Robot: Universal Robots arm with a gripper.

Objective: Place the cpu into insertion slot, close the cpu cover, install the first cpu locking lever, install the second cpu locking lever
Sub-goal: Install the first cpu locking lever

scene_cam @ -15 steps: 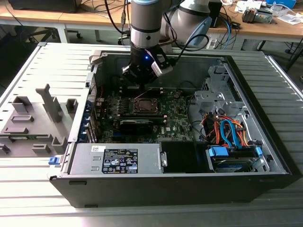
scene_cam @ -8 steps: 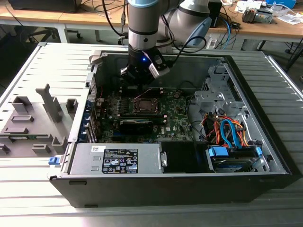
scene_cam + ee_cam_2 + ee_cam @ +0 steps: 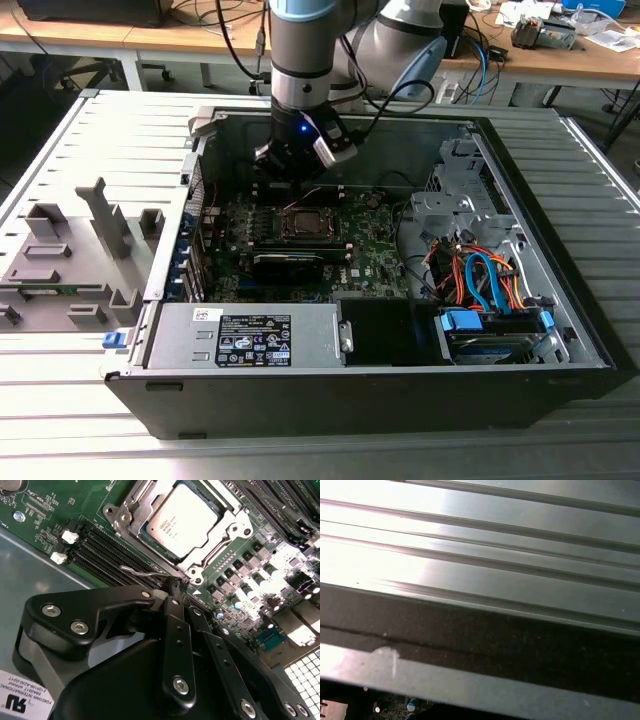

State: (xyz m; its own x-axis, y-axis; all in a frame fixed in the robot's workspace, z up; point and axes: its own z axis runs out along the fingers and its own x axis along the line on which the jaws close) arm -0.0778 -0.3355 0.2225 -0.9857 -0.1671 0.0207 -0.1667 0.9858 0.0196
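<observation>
The cpu (image 3: 182, 517), a silver-topped square chip, lies flat in the insertion slot (image 3: 305, 222) on the green board. The cpu cover (image 3: 226, 521), a silvery frame with a square window, is down around the chip. A thin wire locking lever (image 3: 142, 571) sticks out from the socket's edge over the memory slots. My gripper (image 3: 173, 586) hangs over that same edge with its black fingers (image 3: 176, 630) pressed together, their tips just beside the lever's end. In the exterior view the gripper (image 3: 297, 172) sits low inside the case, just behind the socket.
A black memory module (image 3: 288, 262) lies in front of the socket. The power supply (image 3: 245, 338) fills the case's front, and a drive cage with orange and blue cables (image 3: 480, 280) stands at the exterior view's right. Black memory slots (image 3: 100, 550) run beside the socket. Ribbed metal table (image 3: 480, 555) surrounds the case.
</observation>
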